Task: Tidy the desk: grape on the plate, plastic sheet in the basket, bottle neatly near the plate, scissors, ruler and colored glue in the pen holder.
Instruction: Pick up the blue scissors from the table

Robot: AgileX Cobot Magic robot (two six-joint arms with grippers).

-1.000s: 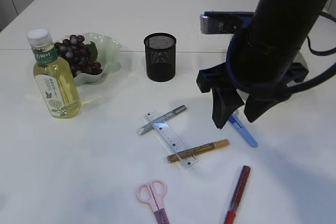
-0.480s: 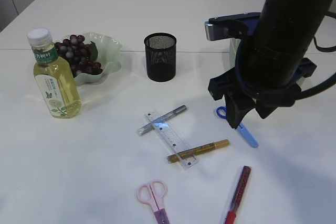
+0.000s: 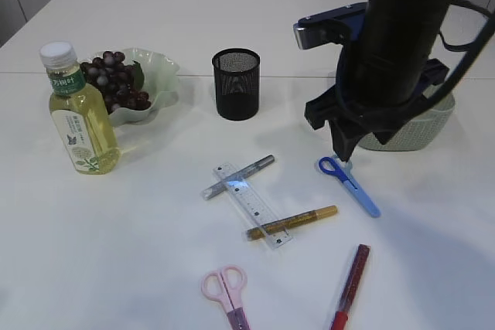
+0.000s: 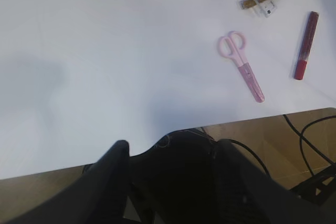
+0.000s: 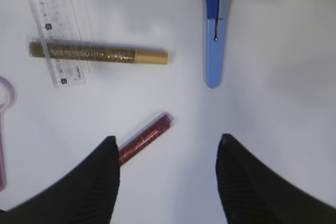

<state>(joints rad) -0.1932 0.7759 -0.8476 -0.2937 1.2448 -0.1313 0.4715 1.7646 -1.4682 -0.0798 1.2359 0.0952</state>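
Note:
The bottle [image 3: 77, 113] stands beside the plate [image 3: 158, 75], where the grape [image 3: 116, 83] lies. The black mesh pen holder [image 3: 236, 84] stands mid-table. In front of it lie the clear ruler [image 3: 251, 204], a silver glue pen [image 3: 238, 177], a gold glue pen [image 3: 292, 222], a red glue pen [image 3: 349, 287], blue scissors [image 3: 349, 183] and pink scissors [image 3: 226, 291]. My right gripper [image 5: 167, 140] hangs open and empty above the table, just past the blue scissors [image 5: 214, 24]. My left gripper [image 4: 170, 145] is open over the table's front edge. The plastic sheet is out of view.
A pale green basket [image 3: 418, 133] sits at the right, partly behind my right arm. Cables and floor show beyond the table's front edge [image 4: 262, 116] in the left wrist view.
My right arm has drawn back toward the basket, uncovering the handles of the blue scissors and the basket. Nothing on the table has moved.

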